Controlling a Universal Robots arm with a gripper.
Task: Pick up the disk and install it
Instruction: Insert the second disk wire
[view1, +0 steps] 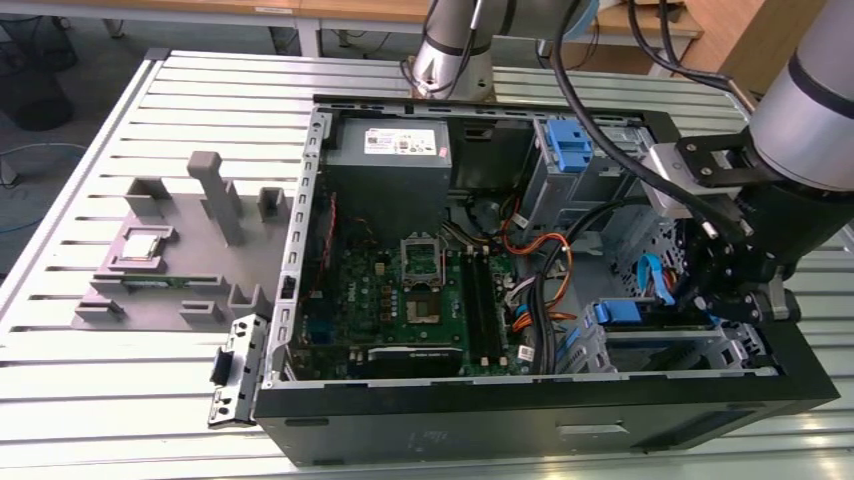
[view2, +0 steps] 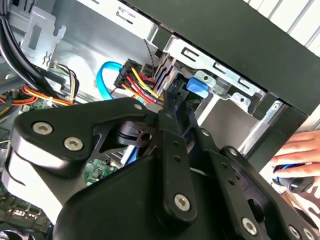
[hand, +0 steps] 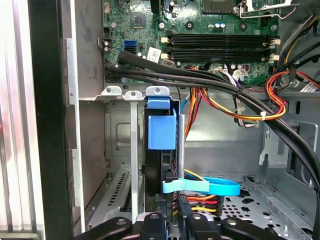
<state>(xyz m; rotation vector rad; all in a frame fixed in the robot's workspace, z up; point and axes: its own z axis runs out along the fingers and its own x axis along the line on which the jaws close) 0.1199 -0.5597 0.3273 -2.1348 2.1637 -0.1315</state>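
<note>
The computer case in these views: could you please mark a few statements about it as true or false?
1. The computer case lies open on its side on the slatted table. True.
2. The gripper hangs outside the case, above bare table. False: it is inside the case, by the drive bay at the exterior view's right.
3. In the first wrist view, the disk stands in the drive bay in its blue carrier. True.
4. The flat cable beside the disk is green. False: it is light blue.
</note>
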